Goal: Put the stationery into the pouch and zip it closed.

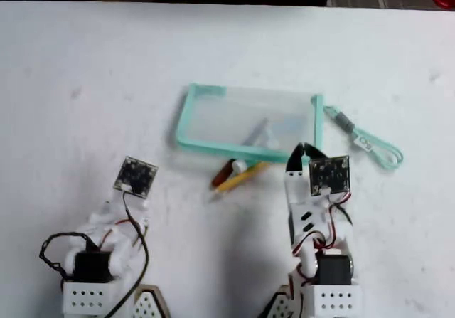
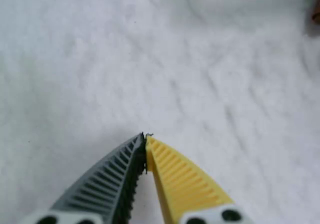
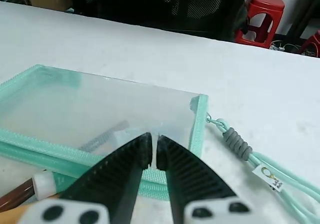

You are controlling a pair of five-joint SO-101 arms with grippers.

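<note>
Your pouch [image 1: 213,115], clear with a mint-green edge, lies flat on the white tabletop [image 1: 85,62] ahead of your right arm [image 1: 313,218]. Its green lanyard [image 1: 370,146] trails off the corner on that arm's outer side. A grey pen [image 1: 257,131] shows through the clear wall, inside the pouch. Two more pieces lie outside, just beside the pouch's near edge: a yellow pencil [image 1: 245,177] and a brown pen [image 1: 226,170] with a white band, side by side and touching or nearly so. Your right jaws are drawn together to a thin slit, with nothing to be seen between them. In the high view their tips sit over the pouch's near edge, close to the lanyard corner, and the right wrist view shows them above the green zip band [image 3: 60,156]; you cannot tell whether they touch it. Your left arm [image 1: 99,254] is well apart from the pouch, over bare tabletop, and your left jaws, one grey and one yellow, meet at the tips and hold nothing.
</note>
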